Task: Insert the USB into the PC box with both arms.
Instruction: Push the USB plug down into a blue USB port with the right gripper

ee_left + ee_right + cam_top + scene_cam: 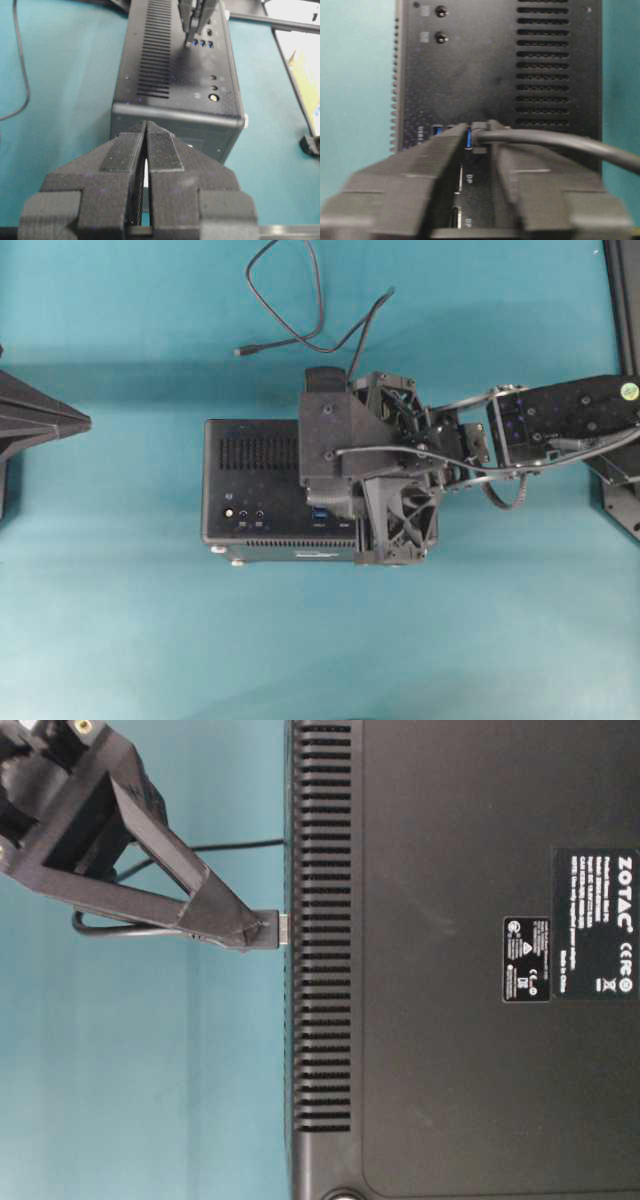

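The black rectangular vented PC box [255,490] was laid port-face up on the teal table [120,640], presumably so the blue ports could be reached from above. The small dark grey USB plug [479,136] stood at a blue port, between the right gripper [480,150] fingers; the jaws were parted, and grip could not be confirmed. The left gripper [146,150], closed and empty, was held near the box end, apart.

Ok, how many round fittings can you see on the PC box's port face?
3, in a row on the PC box at its end nearest the left wrist camera: a gold one, then two dark ones. The right hand may hide more.
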You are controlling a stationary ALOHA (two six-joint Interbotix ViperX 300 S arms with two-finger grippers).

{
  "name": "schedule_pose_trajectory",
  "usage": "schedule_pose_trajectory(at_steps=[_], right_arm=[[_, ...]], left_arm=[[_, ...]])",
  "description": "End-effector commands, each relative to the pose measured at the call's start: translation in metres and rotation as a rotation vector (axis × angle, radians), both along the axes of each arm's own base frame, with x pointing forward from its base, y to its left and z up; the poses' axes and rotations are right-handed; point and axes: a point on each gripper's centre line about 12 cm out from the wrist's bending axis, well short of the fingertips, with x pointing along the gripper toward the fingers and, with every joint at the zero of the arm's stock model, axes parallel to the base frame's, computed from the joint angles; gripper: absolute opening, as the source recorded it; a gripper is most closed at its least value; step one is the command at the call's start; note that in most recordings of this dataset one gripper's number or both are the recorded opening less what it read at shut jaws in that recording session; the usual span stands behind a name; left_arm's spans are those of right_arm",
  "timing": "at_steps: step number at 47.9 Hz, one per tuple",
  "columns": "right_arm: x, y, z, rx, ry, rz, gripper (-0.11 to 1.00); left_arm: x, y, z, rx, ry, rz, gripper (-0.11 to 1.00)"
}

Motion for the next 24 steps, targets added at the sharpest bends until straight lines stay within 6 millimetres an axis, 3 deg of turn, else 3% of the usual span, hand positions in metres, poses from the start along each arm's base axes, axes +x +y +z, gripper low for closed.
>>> schedule_pose_trajectory(at_steps=[1,8,24], right_arm=[[0.0006,0.0031,0.0168,0.004,-0.047,0.011,0.38],[0.0012,0.0033,0.0203,0.0,-0.057,0.013,0.47],[-0.0028,-0.0044,0.0265,-0.051,-0.056,0.008,0.47]], left_arm=[[0.0014,0.0006,0.0117,0.0,-0.032,0.003,0.0],[0.0015,0.0006,0.013,0.0,-0.035,0.003,0.0],[0.0015,0.0006,0.0136,0.001,-0.037,0.003,0.0]])
